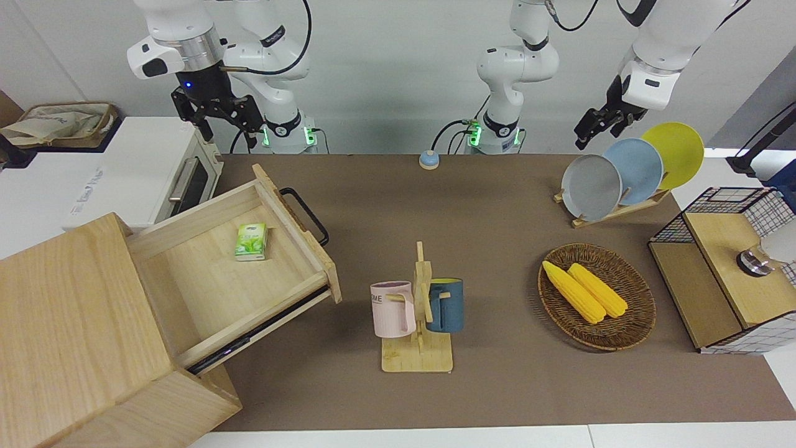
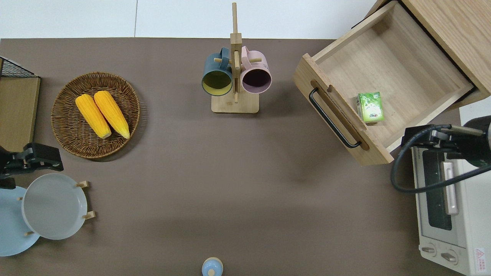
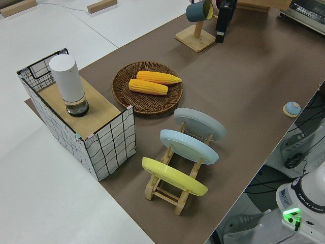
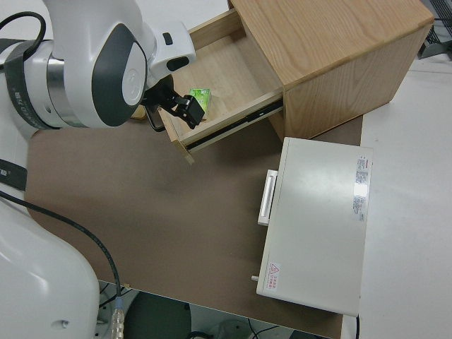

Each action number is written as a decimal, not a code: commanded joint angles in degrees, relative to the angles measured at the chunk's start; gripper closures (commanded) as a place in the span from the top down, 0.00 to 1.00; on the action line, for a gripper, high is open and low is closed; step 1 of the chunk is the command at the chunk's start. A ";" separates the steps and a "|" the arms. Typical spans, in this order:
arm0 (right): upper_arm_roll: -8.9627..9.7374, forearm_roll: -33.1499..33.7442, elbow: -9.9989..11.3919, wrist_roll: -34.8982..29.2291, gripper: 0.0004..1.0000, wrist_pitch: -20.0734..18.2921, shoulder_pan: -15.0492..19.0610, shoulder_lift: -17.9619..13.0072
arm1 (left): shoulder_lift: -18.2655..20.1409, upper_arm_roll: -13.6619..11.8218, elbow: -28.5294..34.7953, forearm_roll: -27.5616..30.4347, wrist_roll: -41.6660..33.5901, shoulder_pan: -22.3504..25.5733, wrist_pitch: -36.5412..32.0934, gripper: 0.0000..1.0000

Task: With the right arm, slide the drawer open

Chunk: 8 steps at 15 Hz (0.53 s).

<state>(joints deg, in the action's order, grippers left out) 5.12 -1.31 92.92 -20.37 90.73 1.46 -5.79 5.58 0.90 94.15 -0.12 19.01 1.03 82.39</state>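
The drawer (image 1: 230, 274) stands pulled far out of the light-wood box (image 1: 74, 336) at the right arm's end of the tabletop (image 1: 485, 205); its interior is fully exposed. The black U-shaped handle (image 1: 305, 214) on the drawer front faces the middle of the tabletop, and nothing touches it. A small green carton (image 1: 251, 241) lies flat on the drawer floor, close to the drawer front. The right arm (image 1: 180, 43) is raised, blue wrist light lit, and the right pincer (image 1: 217, 121) hangs in the air with its fingers apart and nothing between them. In the overhead view the right pincer (image 2: 433, 140) is over the end of the white toaster oven (image 2: 447, 203) that adjoins the drawer, clear of the handle. The toaster oven stands nearer to the robots than the box. The left arm (image 1: 659, 37) is parked; the left pincer (image 1: 596, 127) is visible, and its fingers are apart. Near the tabletop's middle, a wooden mug rack (image 1: 421, 323) carries a pink mug (image 1: 393, 309) and a blue mug (image 1: 446, 305).
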 commanded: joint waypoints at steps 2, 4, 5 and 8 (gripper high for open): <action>-0.20 -2.03 0.86 1.04 0.99 3.05 2.58 0.07 | 0.49 -0.29 -0.02 0.21 -0.56 -0.24 -0.12 0.99; -0.29 -1.50 0.86 0.95 0.99 3.48 2.58 0.07 | 0.49 -0.29 -0.02 0.21 -0.56 -0.24 -0.12 0.99; -0.29 -1.42 0.86 0.95 0.99 3.49 2.58 0.07 | 0.49 -0.29 -0.02 0.21 -0.56 -0.24 -0.12 0.99; -0.29 -1.15 0.86 1.12 0.99 3.49 2.49 0.07 | 0.49 -0.29 -0.02 0.21 -0.56 -0.24 -0.12 0.99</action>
<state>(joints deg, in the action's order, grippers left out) 4.34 -1.34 93.00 -20.37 93.01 2.96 -5.37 5.58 0.90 94.15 -0.12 19.01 1.03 82.39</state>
